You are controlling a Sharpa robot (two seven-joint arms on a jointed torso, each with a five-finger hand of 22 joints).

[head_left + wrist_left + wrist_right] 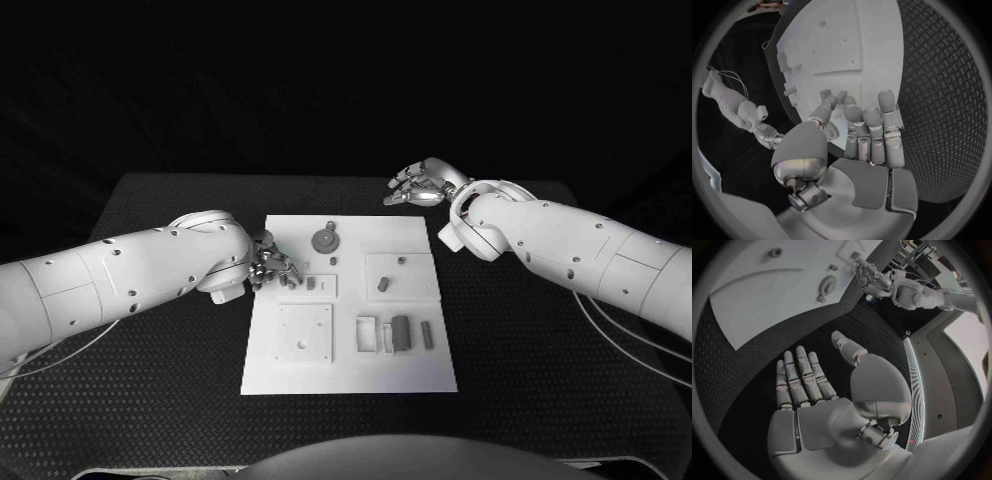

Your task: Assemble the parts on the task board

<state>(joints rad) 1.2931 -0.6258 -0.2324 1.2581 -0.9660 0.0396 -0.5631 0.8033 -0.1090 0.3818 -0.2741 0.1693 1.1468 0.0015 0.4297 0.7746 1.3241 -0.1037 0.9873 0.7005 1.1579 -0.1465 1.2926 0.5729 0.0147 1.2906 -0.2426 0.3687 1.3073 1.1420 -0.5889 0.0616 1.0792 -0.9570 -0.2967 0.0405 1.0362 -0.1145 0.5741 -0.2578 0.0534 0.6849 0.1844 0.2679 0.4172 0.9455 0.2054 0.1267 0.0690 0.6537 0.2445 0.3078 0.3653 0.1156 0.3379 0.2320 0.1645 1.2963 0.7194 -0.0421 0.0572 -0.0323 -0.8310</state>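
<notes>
While your left hand (271, 268) sat at the left edge of the board (351, 370), its fingers reached over a small raised square (315, 285) where short grey parts (312, 282) stood. From the left wrist, those fingers (872, 131) lay bent and side by side, tips at the board's edge beside a couple of upright parts (833, 96); you could not tell whether anything was pinched between the thumb and a finger, since the hand itself stood in the way.

Your right hand (423, 186) hung over the bare black table (577, 400) beyond the board's far right corner, well apart from every part. Its wrist camera showed the palm flat, fingers (803, 376) stretched out and spread, holding nothing.

On the board you had a round disc with a stem (327, 240) near the far edge, seen also from the right wrist (826, 286). A second raised square (400, 277) on the right carried two parts. Nearer you lay a larger square plate (306, 333) with holes, and beside it a row of upright pieces: a pale frame (366, 335), a pale bar (387, 339), a dark block (402, 332) and a slim dark piece (427, 334). The left forearm (116, 280) covered the table left of the board
</notes>
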